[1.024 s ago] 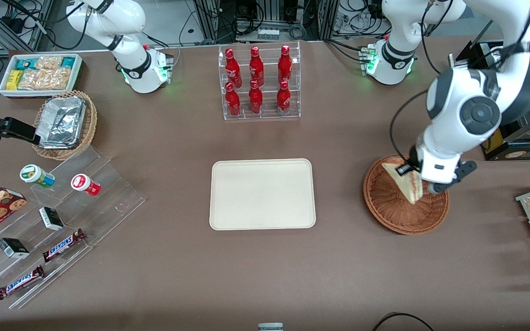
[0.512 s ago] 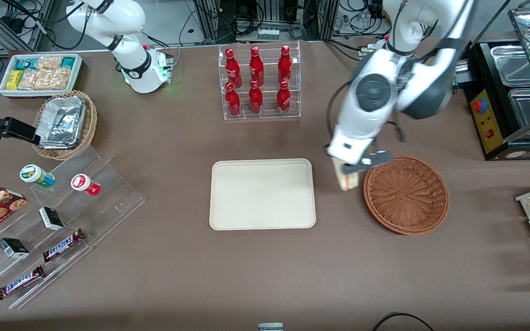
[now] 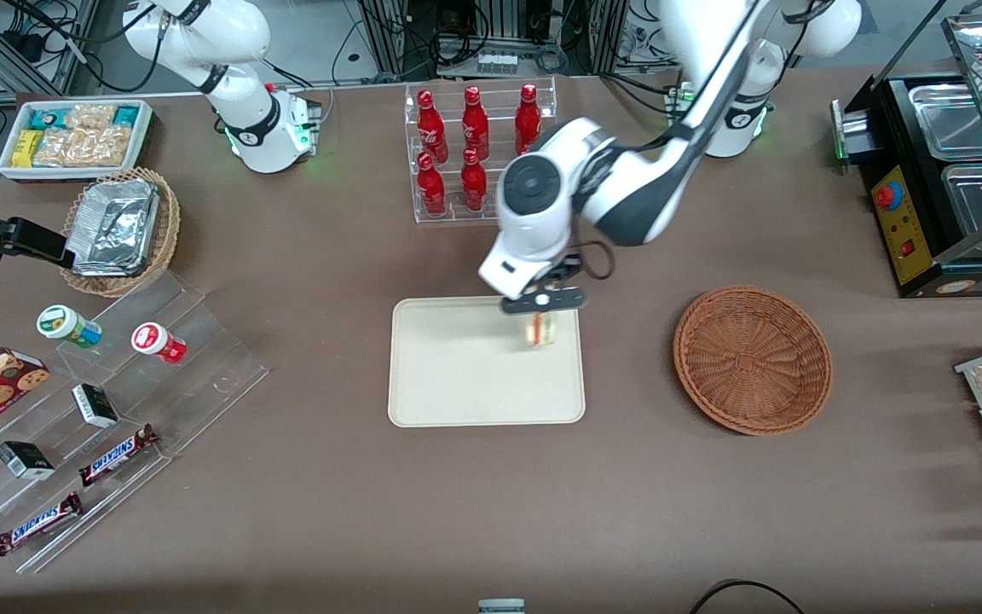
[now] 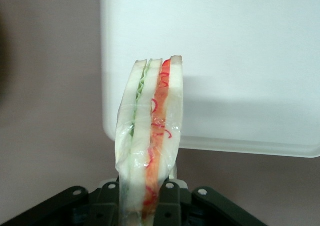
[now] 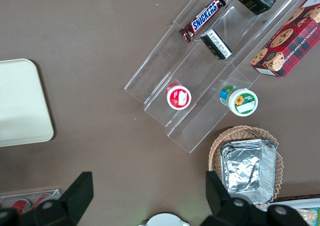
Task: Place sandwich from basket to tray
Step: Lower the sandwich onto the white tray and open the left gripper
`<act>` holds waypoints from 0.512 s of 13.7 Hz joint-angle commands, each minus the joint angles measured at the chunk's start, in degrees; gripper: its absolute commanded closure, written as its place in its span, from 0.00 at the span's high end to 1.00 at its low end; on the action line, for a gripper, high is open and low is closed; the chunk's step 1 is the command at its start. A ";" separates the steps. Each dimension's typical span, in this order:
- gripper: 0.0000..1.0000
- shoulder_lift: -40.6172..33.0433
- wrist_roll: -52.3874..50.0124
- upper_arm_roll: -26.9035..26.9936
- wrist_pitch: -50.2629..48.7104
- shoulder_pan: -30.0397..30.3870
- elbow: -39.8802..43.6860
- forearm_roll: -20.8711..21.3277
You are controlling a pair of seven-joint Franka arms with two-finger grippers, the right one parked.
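Note:
My gripper (image 3: 542, 309) is shut on the sandwich (image 3: 541, 329), a pale bread wedge with red and green filling, and holds it above the cream-white tray (image 3: 457, 375), over the tray's corner nearest the basket. In the left wrist view the sandwich (image 4: 150, 131) stands on edge between the black fingers (image 4: 167, 206) of my gripper (image 4: 145, 206), with the tray (image 4: 240, 61) below it. The round reddish-brown wicker basket (image 3: 752, 359) sits beside the tray toward the working arm's end of the table, with nothing in it.
A clear rack of red bottles (image 3: 479, 152) stands farther from the front camera than the tray. A tan basket of foil packets (image 3: 120, 228), a white snack bin (image 3: 75, 136) and clear stepped shelves with snacks (image 3: 90, 401) lie toward the parked arm's end.
My gripper lifted the sandwich out of the basket and carried it sideways to above the tray's near-basket corner. The basket now holds nothing.

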 commanded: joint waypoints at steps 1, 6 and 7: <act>0.24 6.17 -2.80 0.81 3.13 -2.76 4.89 0.86; 0.24 12.51 -3.24 1.08 10.26 -5.23 7.44 1.12; 0.24 14.08 -3.24 1.08 10.26 -5.32 9.02 1.12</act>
